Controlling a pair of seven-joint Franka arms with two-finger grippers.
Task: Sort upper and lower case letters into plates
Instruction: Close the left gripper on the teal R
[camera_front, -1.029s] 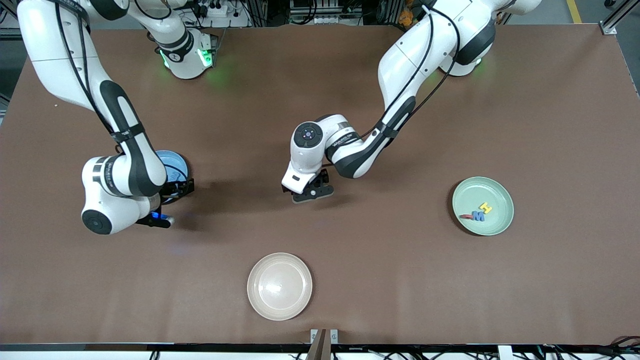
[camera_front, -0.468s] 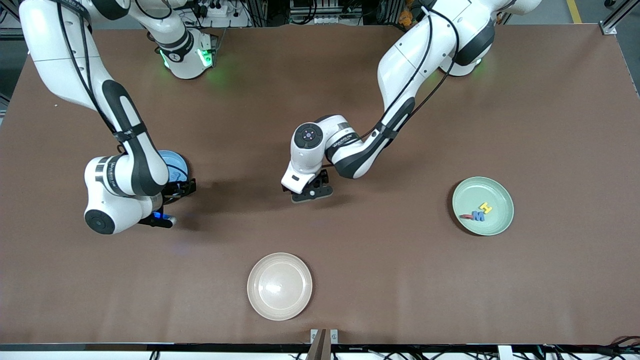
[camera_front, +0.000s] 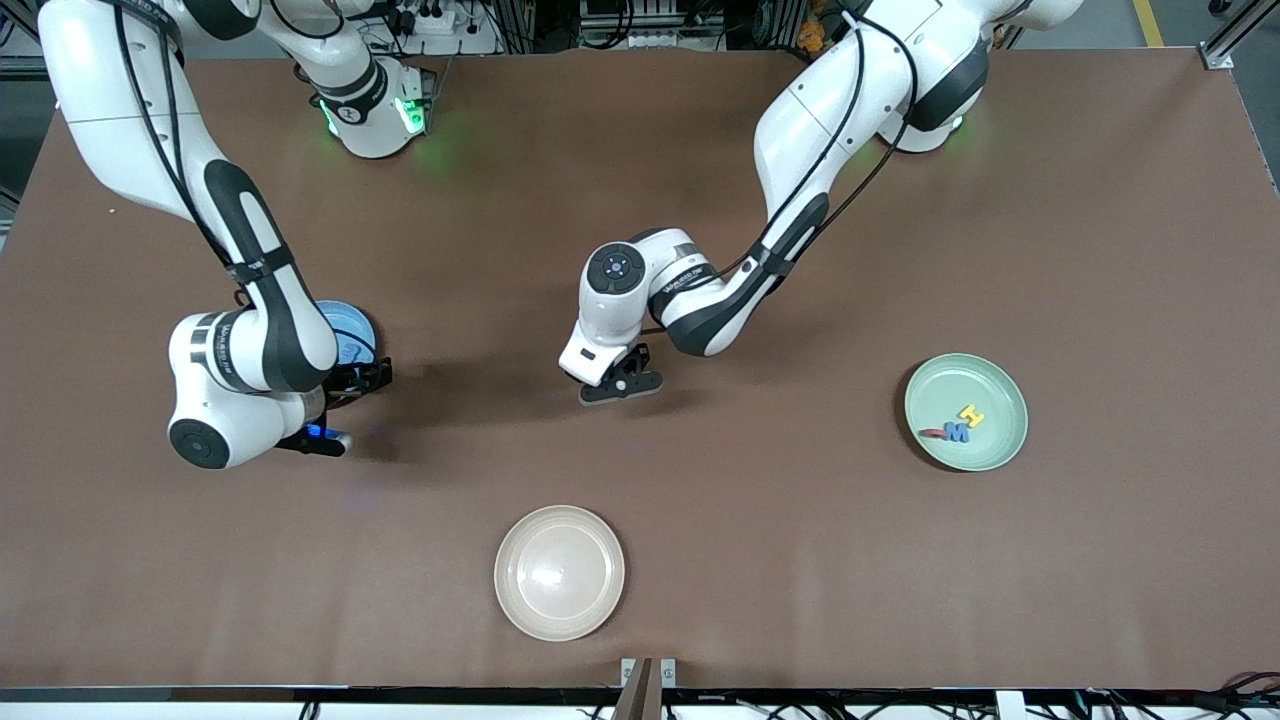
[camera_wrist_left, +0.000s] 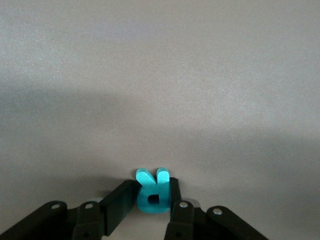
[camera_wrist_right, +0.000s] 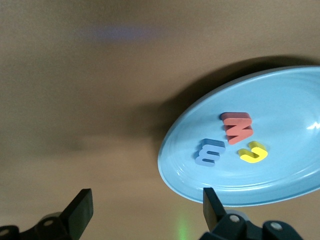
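Nearest the front camera, a cream plate (camera_front: 559, 572) sits on the brown surface (camera_front: 800, 560), holding nothing. Farther back, toward the left arm's end, the mint green plate (camera_front: 992, 445) holds a yellow letter (camera_front: 971, 414), a blue letter (camera_front: 957, 432) and a red one (camera_front: 932, 433) too foreshortened to read. At mid-surface the left hand (camera_wrist_left: 152, 197) is low, its fingers (camera_wrist_left: 119, 204) closing around a teal letter (camera_wrist_left: 152, 194); its own arm hides this from the front camera. The right hand (camera_wrist_right: 147, 210) hangs over the surface beside the sky blue plate (camera_wrist_right: 285, 192), fingers spread wide and holding nothing. That plate, mostly hidden under the right arm, carries red (camera_wrist_right: 237, 126), blue (camera_wrist_right: 209, 152) and yellow (camera_wrist_right: 253, 151) letters.
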